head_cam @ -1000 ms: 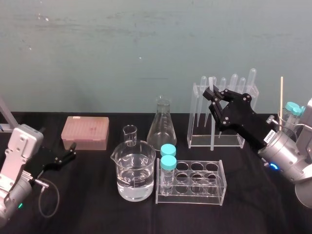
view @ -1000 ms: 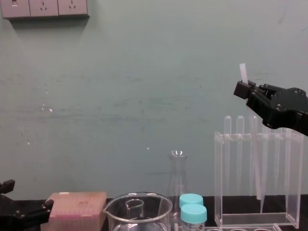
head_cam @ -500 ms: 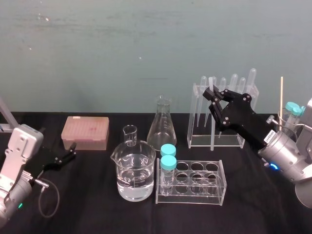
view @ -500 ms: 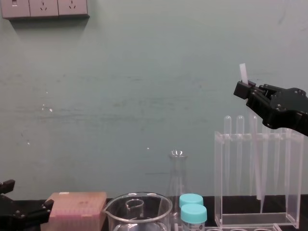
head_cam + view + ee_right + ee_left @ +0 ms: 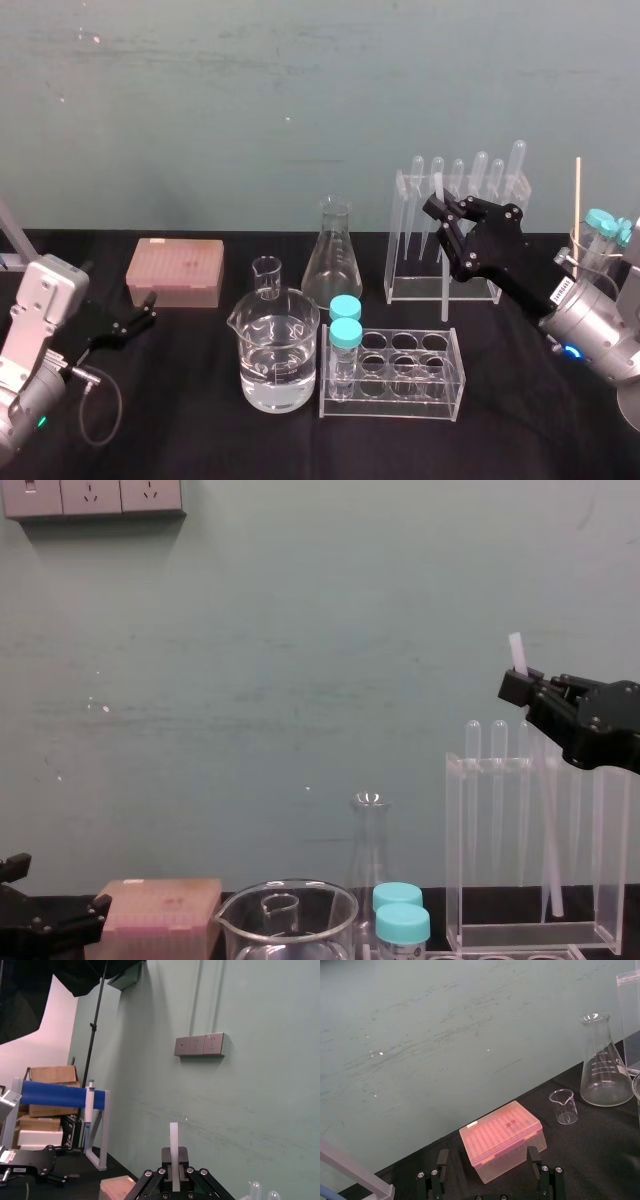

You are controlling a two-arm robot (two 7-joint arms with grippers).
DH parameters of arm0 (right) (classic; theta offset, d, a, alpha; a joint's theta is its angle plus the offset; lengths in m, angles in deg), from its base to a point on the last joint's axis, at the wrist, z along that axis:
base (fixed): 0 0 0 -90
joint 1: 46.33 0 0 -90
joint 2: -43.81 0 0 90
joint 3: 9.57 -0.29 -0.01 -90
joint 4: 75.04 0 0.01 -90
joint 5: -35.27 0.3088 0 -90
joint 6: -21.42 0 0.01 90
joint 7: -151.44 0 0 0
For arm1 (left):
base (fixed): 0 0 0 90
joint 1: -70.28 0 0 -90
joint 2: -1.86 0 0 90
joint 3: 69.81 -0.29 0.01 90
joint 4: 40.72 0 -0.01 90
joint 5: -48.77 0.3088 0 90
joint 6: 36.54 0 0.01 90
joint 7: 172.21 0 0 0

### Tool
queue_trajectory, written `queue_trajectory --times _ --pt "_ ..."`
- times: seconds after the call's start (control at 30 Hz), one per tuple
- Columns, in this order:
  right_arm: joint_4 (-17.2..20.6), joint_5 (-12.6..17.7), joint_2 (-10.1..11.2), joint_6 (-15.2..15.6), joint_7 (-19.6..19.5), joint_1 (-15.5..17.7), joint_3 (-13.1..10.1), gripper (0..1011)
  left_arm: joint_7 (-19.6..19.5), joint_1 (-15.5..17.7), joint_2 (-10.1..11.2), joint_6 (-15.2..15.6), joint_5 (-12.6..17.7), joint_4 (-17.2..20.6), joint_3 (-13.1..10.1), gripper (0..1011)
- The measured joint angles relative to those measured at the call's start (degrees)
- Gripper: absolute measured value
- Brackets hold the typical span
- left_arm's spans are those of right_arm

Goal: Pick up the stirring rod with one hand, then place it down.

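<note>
Far left you have the pink plastic tip box (image 5: pixel 175 271). Right of it, the small glass beaker (image 5: pixel 266 276) stands behind the large glass beaker of water (image 5: pixel 274 348), with the glass conical flask (image 5: pixel 333 257) behind to their right. The low clear acrylic tube rack (image 5: pixel 400 400) lies just right of the large beaker. The tall clear acrylic pipette rack (image 5: pixel 408 285) stands behind it, and the translucent-white stirring rod (image 5: pixel 545 830) hangs before that tall rack.

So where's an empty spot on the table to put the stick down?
Bare black cloth lies in front of the pink tip box, between the left end effector and the beaker. Another strip runs before the vial rack. It is crowded around the flask and pipette stand.
</note>
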Motion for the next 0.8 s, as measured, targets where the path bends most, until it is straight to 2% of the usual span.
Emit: queue_trajectory --times 0.43,0.8 --pt "-4.17 1.8 -0.6 0.33 3.07 -1.07 0.64 68 0.0 0.0 0.0 0.0 0.0 0.0 0.0 1000" --pt "-8.29 2.57 -1.38 2.43 4.38 -2.74 2.16 68 0.0 0.0 0.0 0.0 0.0 0.0 0.0 1000"
